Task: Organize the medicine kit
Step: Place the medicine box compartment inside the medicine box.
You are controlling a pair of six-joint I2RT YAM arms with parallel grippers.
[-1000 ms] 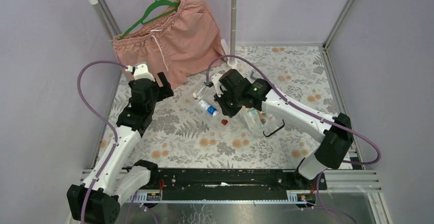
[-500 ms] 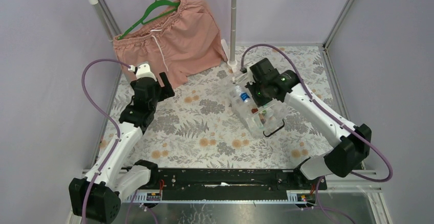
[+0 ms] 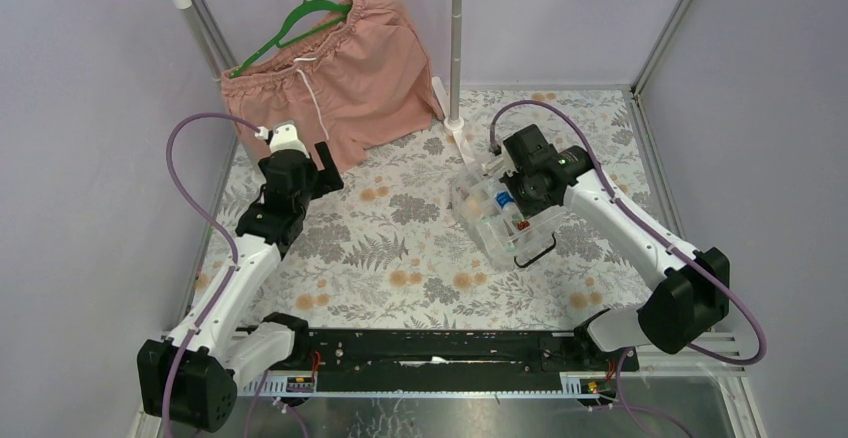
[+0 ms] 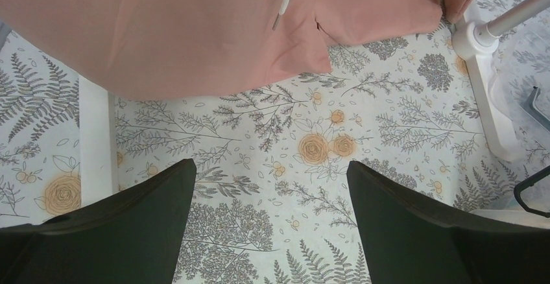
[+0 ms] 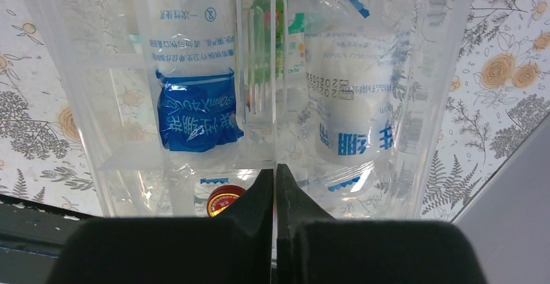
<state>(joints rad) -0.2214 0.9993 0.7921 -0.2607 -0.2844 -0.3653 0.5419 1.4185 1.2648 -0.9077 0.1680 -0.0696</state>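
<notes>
The medicine kit (image 3: 487,235), a clear box with a black U-shaped handle (image 3: 537,251), lies on the floral cloth right of centre. My right gripper (image 3: 522,198) is over it, shut, with its tips (image 5: 275,174) gripping a clear tray (image 5: 415,70). In and through the tray I see a blue-wrapped bandage roll (image 5: 194,112), a white wrapped roll (image 5: 353,102) and a small red-capped tin (image 5: 225,200). My left gripper (image 3: 325,163) is open and empty, above bare cloth near the pink shorts (image 3: 330,73), as the left wrist view (image 4: 271,187) also shows.
The pink shorts (image 4: 194,24) hang from a green hanger (image 3: 300,20) on a rail at the back left. A white pole base (image 3: 455,123) stands just behind the kit and shows in the left wrist view (image 4: 483,70). Purple walls close in the sides.
My right gripper swung from left of the kit to over it. The bottle and small items that lay in the clear tray held left of the kit moved with the tray. The left arm barely moved.
</notes>
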